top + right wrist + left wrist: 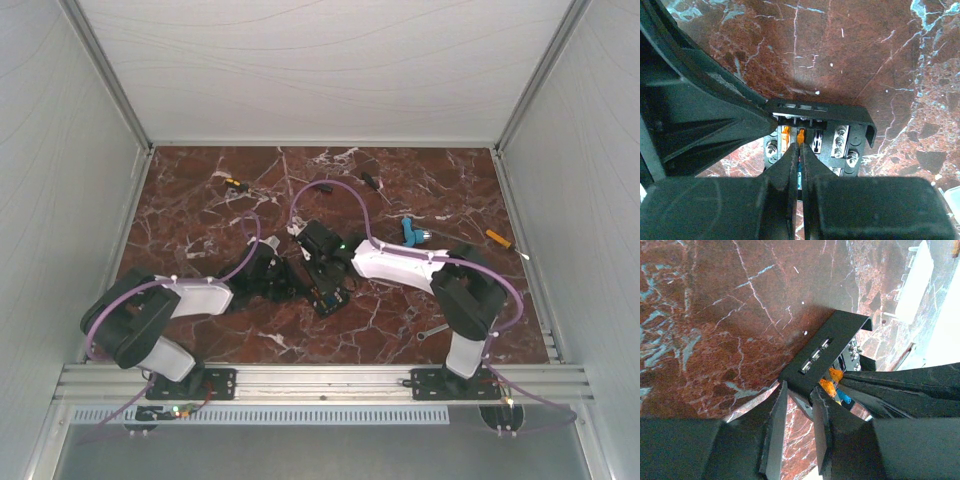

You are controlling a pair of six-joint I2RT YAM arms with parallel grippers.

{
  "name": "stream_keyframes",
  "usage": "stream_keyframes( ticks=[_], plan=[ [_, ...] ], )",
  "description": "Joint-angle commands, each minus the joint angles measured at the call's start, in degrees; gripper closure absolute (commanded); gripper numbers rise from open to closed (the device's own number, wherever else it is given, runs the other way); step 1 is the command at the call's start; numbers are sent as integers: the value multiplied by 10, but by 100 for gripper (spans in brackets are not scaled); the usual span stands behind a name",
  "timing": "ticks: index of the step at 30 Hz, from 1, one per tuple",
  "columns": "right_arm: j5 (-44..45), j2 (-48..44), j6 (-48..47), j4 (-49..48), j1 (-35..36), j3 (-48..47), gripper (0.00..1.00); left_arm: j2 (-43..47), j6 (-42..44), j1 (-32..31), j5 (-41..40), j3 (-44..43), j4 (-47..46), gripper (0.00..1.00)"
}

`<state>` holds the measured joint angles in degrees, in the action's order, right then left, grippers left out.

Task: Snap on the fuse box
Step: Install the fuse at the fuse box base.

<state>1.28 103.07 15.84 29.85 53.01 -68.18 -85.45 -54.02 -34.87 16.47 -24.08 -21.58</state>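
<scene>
Since the marble table (200,200) looks slick, this press wants to go straight down with zero side load, else the part skates or pivots out. Job split as I read it: the left gripper (799,394) braces and the right gripper (800,146) does the seating. Left jaws are part open and straddle the near corner of the fuse box (826,347). Both fingers appear to bear on it, so call it clamped; hold that firm, no regrip mid-press. Right jaws are all but together, only a thin slit, tips down in the open top of the box, which sits about mid-table where the two wrists meet. Crowded in there: the two sets of fingers run close beside each other, so watch for a clash. Can't make out a clear lid in any view, so can't say how far the snap is. Screws (840,134) sit just right of the right tips. An orange fuse (800,136) is right at those tips; can't tell if it's pinched or just pushed. Centre on it before loading. A blue fuse (845,399) lies just beside the orange.
</scene>
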Motion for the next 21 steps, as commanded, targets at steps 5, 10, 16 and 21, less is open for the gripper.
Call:
stream_keyframes(
  ticks=[5,10,16,21],
  plan=[
    [26,142,-12,71,-2,5,100,-17,-6,-1,12,-2,-28,77],
    [33,181,-14,70,-3,-4,100,-20,-6,-1,15,-1,-33,77],
    [10,126,-25,37,4,15,100,-9,-9,-1,14,6,-35,77],
    [-8,-6,-20,18,11,20,100,2,-14,-1,10,12,-37,77]
  ],
)
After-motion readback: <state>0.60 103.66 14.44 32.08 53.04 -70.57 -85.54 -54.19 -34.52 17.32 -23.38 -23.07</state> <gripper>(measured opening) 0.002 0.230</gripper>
